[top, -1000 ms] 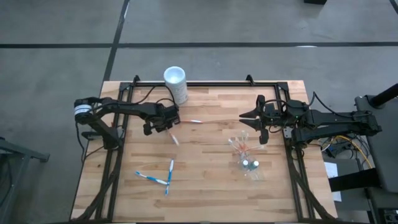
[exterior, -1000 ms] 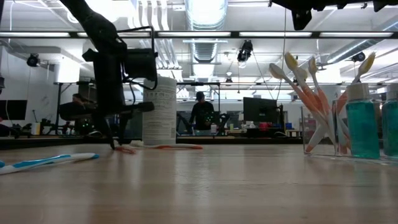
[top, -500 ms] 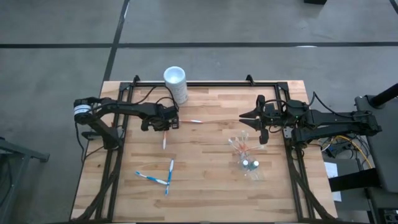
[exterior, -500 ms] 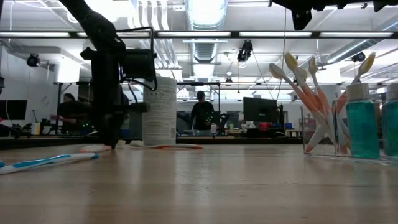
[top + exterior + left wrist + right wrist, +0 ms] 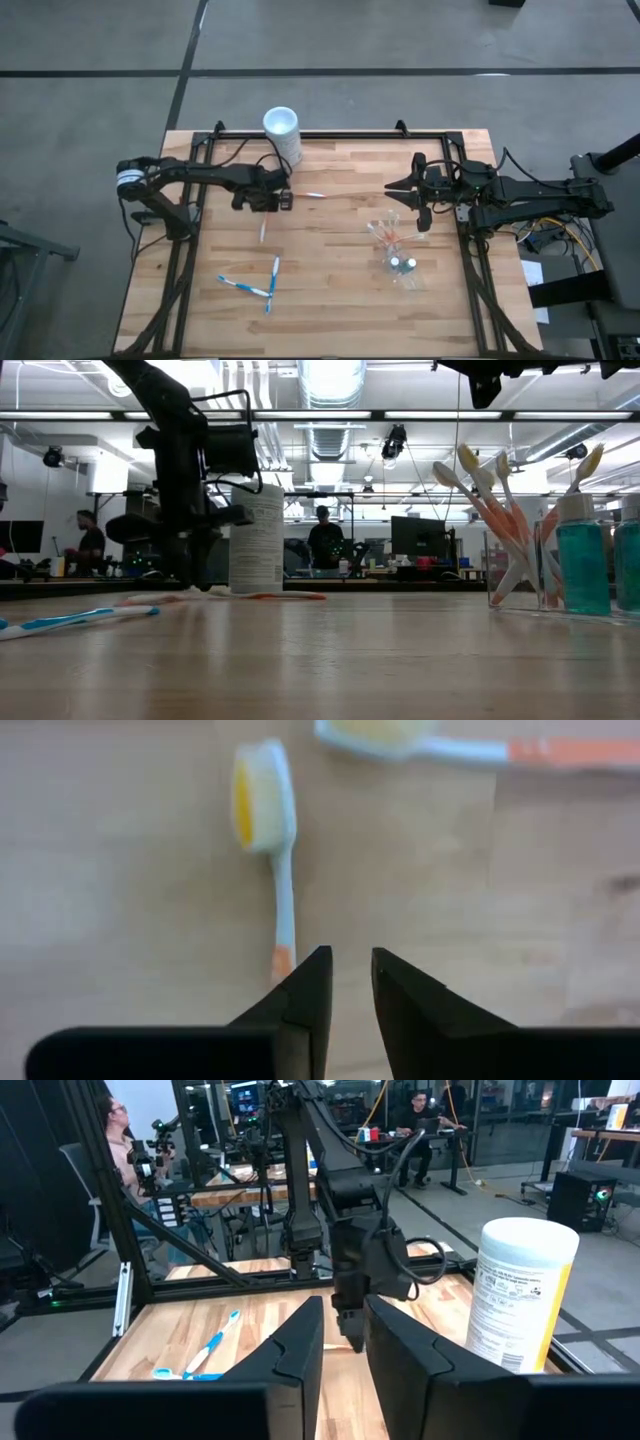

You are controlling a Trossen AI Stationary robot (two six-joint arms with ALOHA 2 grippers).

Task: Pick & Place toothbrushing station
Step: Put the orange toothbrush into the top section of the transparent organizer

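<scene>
An orange-and-white toothbrush [image 5: 281,890] lies flat on the wood just below my left gripper [image 5: 350,975], which points down at it, fingers a narrow gap apart with nothing between them. In the high view this brush [image 5: 262,232] lies just nearer than the gripper [image 5: 263,208]. A second orange-and-white brush [image 5: 310,195] lies to its right. Two blue-and-white brushes [image 5: 258,286] lie near the front. The clear cup [image 5: 393,236] at the right stands with several brushes in it. My right gripper [image 5: 392,187] hovers level above the table near the cup, narrowly open and empty.
A tall white canister [image 5: 283,135] stands at the far edge behind my left arm. Two teal bottles [image 5: 402,265] stand just nearer than the clear cup. A black frame [image 5: 330,133] runs around the table's edges. Bare wood lies in the middle.
My left gripper has rolled about its own axis and risen a little. The orange-and-white toothbrush under it has slid toward the table's left edge and turned from slanting to lying nearly straight from far to near, flat on the wood.
</scene>
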